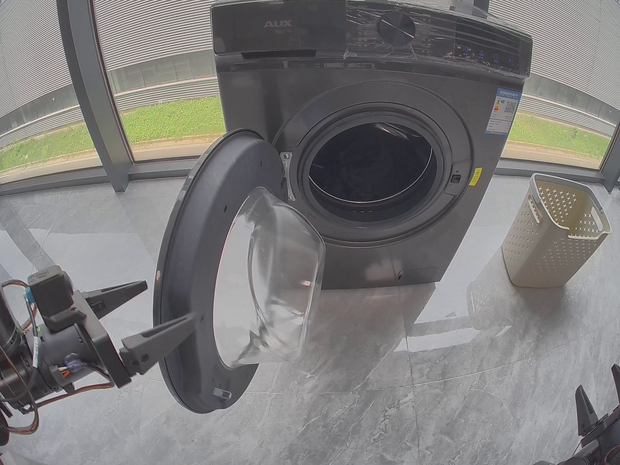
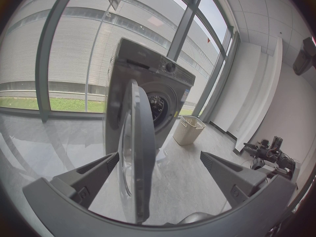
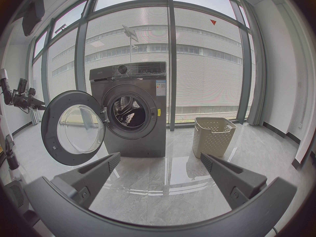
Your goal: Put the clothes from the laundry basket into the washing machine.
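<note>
The basket (image 1: 555,230) stood upright on the floor (image 1: 400,382) to the right of the washer (image 1: 361,92), near it but apart. No clothes showed above its rim, and the inner walls in view were bare. The door (image 1: 194,272) was swung fully open to the left, which exposed the drum (image 1: 371,163). A dark mass (image 3: 133,118) lay low in the drum and was judged to be clothes already loaded.

Status, as a judgement: the transfer appeared complete or nearly so. The remaining work was to close the door.

The left gripper (image 1: 169,301) was held at the outer edge of the door with its fingers spread wide and nothing between them except the door's edge, seen end-on in the left wrist view. Contact with the door could not be determined. The right gripper (image 3: 158,157) was low on the right, well apart from the basket, with its fingers also spread and carrying nothing.

Limits of view:
- The basket bottom was hidden behind its near wall.
- The drum interior was dark, so the number and kind of items could not be made out.
- The right gripper was cut off at the lower corner of the head view.
</note>
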